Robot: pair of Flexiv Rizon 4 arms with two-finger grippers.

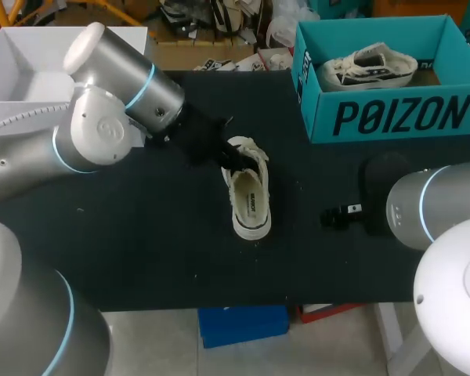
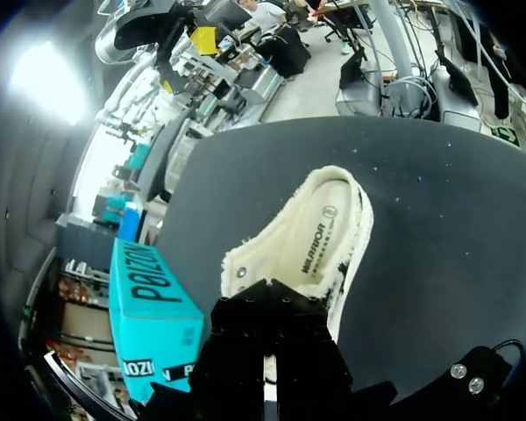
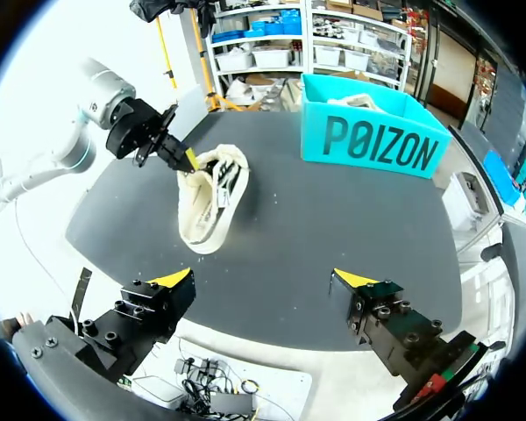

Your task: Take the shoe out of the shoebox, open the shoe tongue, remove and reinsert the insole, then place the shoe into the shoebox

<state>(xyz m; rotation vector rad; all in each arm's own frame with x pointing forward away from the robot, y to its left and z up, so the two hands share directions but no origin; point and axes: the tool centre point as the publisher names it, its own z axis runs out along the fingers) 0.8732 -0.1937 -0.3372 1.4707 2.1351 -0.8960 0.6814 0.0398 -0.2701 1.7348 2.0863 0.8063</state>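
**Shoe out of the box, insole work under way**

One shoe [image 1: 248, 196] has been taken out and is laid near the middle of the desk [image 1: 141, 235], toe towards 12 o'clock. The left gripper [image 1: 229, 155] is set at the shoe's opening, at its 11 o'clock end. Whether it is pinching the tongue cannot be told.

The insole is seen in the shoe. The right gripper [image 3: 263, 281] is spread wide and nothing is held in it.

Reinsertion and the return to the shoebox [image 1: 392, 117] are judged to be left. The shoebox stands at 1 o'clock, with a second shoe [image 1: 368, 69] already inside.

Bare desk is left all round the shoe. The shoebox is set close to the far right edge.
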